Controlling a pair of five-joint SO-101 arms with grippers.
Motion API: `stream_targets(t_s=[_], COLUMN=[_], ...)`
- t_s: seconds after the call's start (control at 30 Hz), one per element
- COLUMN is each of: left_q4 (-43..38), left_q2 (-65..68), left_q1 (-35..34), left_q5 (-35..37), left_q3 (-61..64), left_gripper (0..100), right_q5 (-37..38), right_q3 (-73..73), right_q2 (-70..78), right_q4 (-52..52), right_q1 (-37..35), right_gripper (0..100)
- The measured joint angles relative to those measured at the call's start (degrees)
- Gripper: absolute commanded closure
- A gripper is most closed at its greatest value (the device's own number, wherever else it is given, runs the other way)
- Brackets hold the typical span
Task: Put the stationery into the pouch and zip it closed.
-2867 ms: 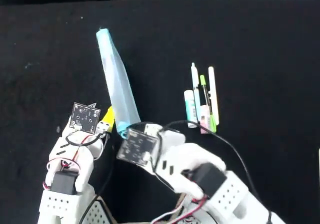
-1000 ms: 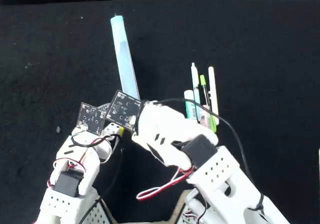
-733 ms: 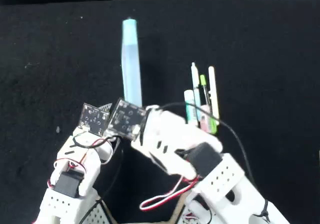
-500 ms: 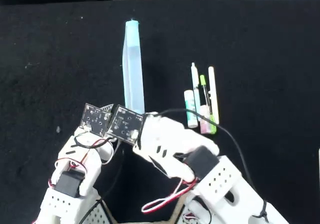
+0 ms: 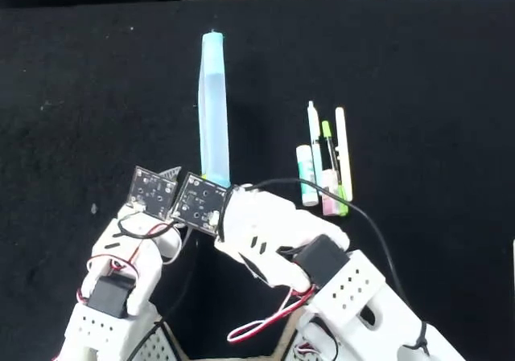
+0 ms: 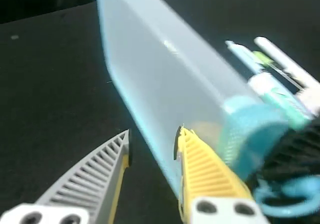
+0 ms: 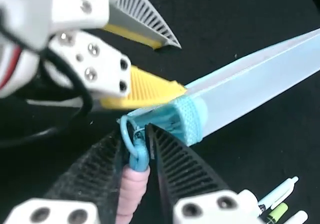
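Pinching the zipper pull [image 7: 134, 151] at the near end of the pouch [image 5: 213, 104], right claw [image 7: 142, 134] seems ready to draw it. Left claw [image 6: 152, 134] spread, apparently bracing the pouch. Stationery [image 5: 324, 160] lies beside it on the worktop [image 5: 418, 71].

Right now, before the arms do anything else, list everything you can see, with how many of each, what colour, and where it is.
pouch: one, pale translucent blue, standing on its long edge on the table, in the high view left of the pens.
zip pull: one, blue ring with a pink tag, at the pouch's near end.
stationery: about five pieces, white, teal, green and pink, lying side by side outside the pouch.
table: one, black, under everything.
left gripper: one, yellow and grey fingers, open, yellow finger against the pouch's near end.
right gripper: one, black fingers, shut on the zip pull.
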Motion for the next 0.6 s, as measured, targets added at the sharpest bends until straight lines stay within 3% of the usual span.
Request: stream_targets(t_s=[0.3, 0.6], left_q4=[0.97, 17.76], left_q2=[0.00, -0.09], left_q1=[-7.82, -8.35], left_q5=[0.00, -0.26], left_q3=[0.00, -11.16], left_gripper=[84, 83], right_q5=[-1.41, -4.31], right_q3=[4.31, 7.12], right_q2=[0.00, 0.00], right_q4=[-3.52, -11.16], right_q1=[-0.18, -0.26], right_gripper=[98.7, 98.7])
